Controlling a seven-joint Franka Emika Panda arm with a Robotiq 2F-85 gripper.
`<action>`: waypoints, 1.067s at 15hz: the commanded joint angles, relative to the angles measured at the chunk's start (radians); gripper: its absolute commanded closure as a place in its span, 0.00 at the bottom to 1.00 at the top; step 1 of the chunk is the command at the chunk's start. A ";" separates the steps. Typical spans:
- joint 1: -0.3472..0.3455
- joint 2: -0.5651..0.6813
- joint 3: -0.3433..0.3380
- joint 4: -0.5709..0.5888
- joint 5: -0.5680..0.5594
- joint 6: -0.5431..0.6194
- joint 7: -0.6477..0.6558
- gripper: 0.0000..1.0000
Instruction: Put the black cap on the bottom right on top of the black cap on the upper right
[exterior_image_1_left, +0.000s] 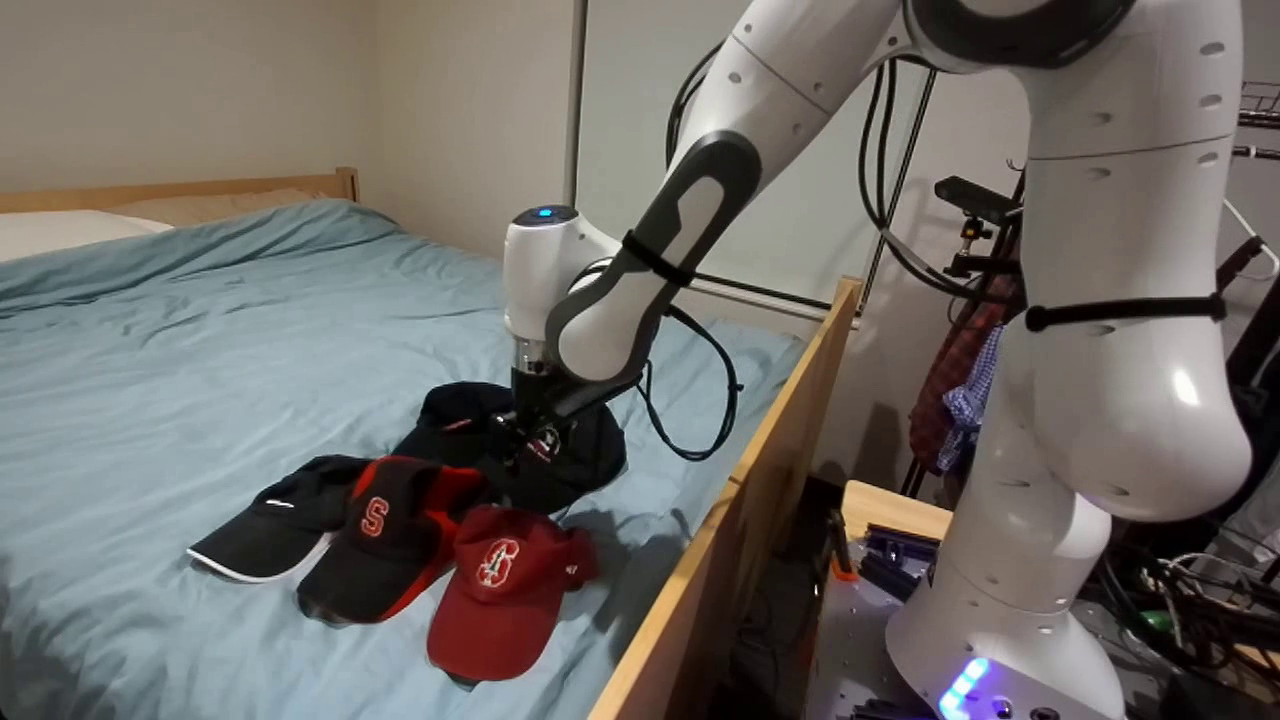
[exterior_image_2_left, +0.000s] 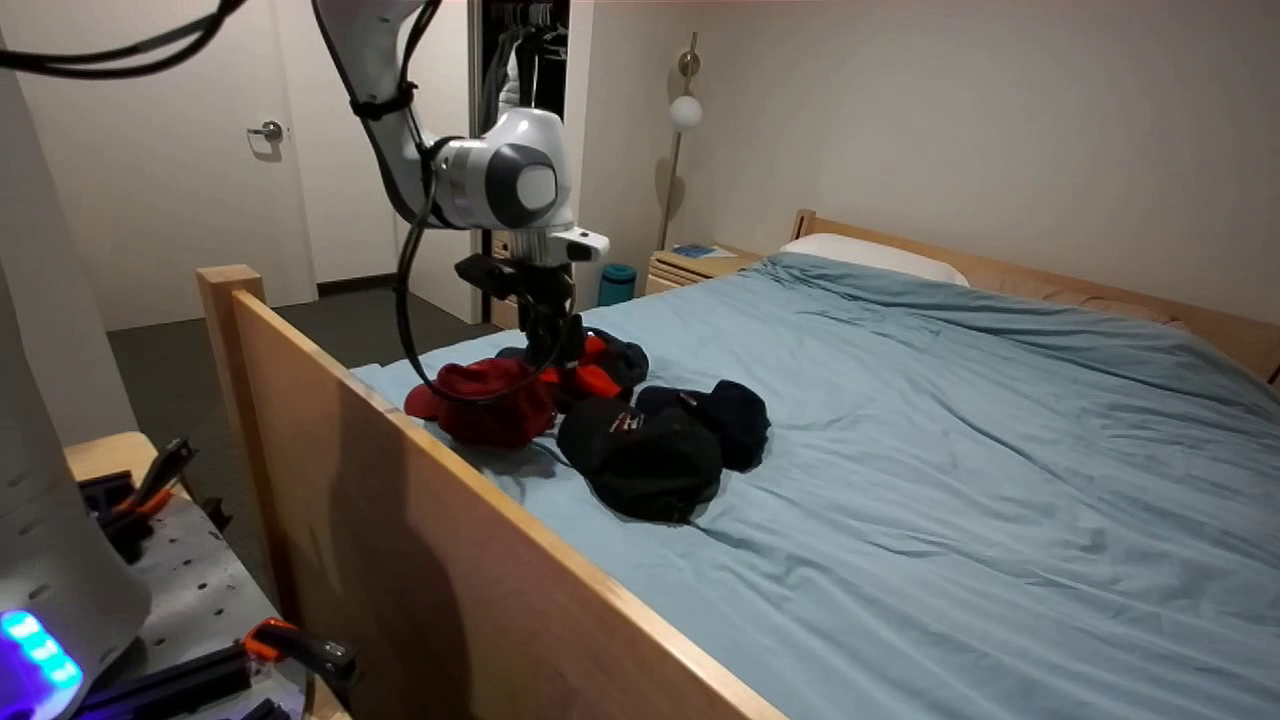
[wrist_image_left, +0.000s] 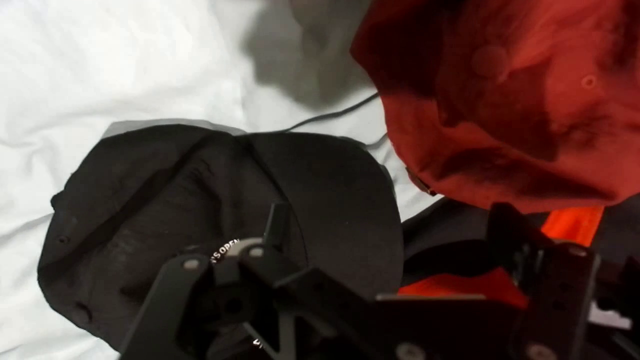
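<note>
A black cap with a round white-lettered logo lies on the bed; it shows in both exterior views (exterior_image_1_left: 592, 455) (exterior_image_2_left: 660, 465) and in the wrist view (wrist_image_left: 150, 200), its brim toward the red-and-black cap. Another black or very dark cap lies against it on the pillow side (exterior_image_1_left: 455, 403) (exterior_image_2_left: 742, 425); it is not discernible in the wrist view. My gripper (exterior_image_1_left: 510, 440) (exterior_image_2_left: 560, 345) (wrist_image_left: 392, 225) points down, low over the caps. Its fingers are wide apart, one over the logo cap near the brim seam, one over the red-and-black cap. Nothing is held between them.
A red-and-black cap (exterior_image_1_left: 385, 545), a dark red cap (exterior_image_1_left: 505, 590) (exterior_image_2_left: 495, 405) (wrist_image_left: 500, 115) and a black cap with a white brim edge (exterior_image_1_left: 290, 515) lie close by. A wooden footboard (exterior_image_1_left: 740, 500) (exterior_image_2_left: 450, 520) stands between the robot base and the blue bed (exterior_image_2_left: 950, 480).
</note>
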 joint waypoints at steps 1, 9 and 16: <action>0.070 0.089 -0.079 0.073 -0.053 0.040 0.067 0.00; 0.209 0.185 -0.207 0.131 -0.150 0.085 0.158 0.00; 0.236 0.264 -0.232 0.185 -0.149 0.096 0.196 0.00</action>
